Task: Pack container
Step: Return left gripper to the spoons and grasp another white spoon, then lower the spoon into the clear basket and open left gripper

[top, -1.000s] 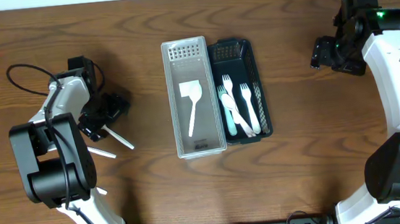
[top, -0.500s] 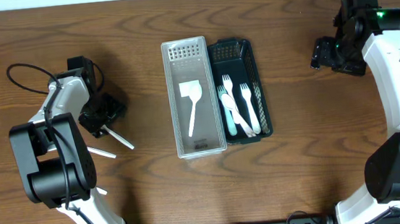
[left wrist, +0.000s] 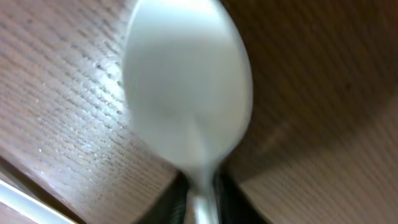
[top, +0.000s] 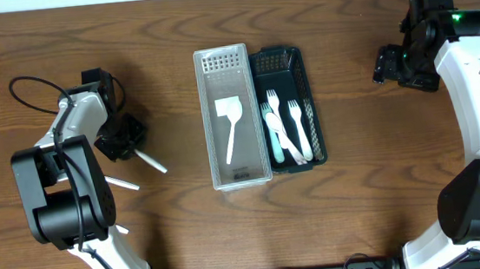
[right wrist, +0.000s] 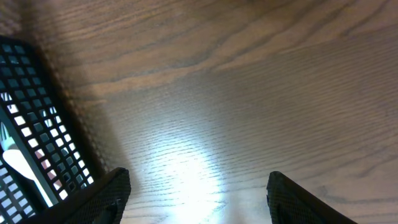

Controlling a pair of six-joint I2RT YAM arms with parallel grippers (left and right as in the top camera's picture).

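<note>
Two containers are counted on the desk point(top: 188, 235): one clear tray point(top: 216, 154) and one dark basket point(top: 273, 62). One white spoon point(top: 231, 126) is seen in the tray. Two white forks point(top: 274, 105) point(top: 294, 112) and one pale blue utensil point(top: 274, 140) are made out in the basket. One spoon point(left wrist: 186, 93) is shown close up, and one thin white piece point(top: 122, 181) is seen loose on the desk.

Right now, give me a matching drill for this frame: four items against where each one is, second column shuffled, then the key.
Items
1. white spoon
2. forks
3. spoon shown close up
4. right gripper

Places
A. held in the left gripper
B. open above the table, right of the dark basket
C. lying in the clear tray
D. lying in the dark basket

Pairs: 1-C, 2-D, 3-A, 4-B
</note>
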